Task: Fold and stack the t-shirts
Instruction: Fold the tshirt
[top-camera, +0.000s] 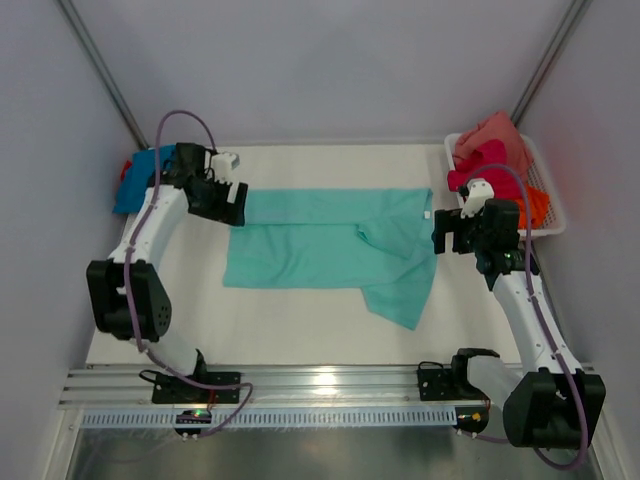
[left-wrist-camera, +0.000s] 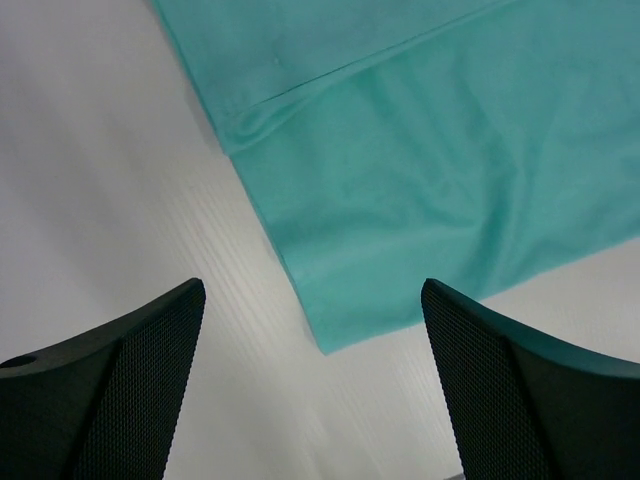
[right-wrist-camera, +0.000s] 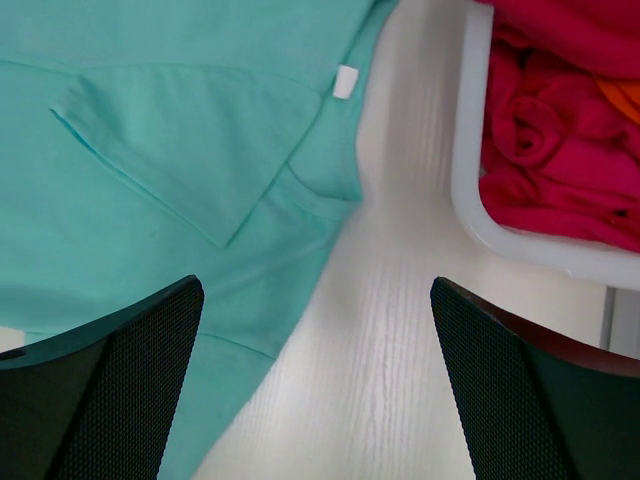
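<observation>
White counter (top-camera: 300, 335) holds a flat mint-teal t-shirt (top-camera: 310, 255), one side maybe folded over. Left fingers (left-wrist-camera: 130, 380) and right fingers (right-wrist-camera: 120, 380) are far apart and hold nothing.

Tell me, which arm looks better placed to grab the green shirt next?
Probably the left. The left gripper hangs open with a corner of the mint-teal t-shirt right between its fingers. The right gripper, also open, sits mostly over bare table between the shirt and the white basket.
</observation>
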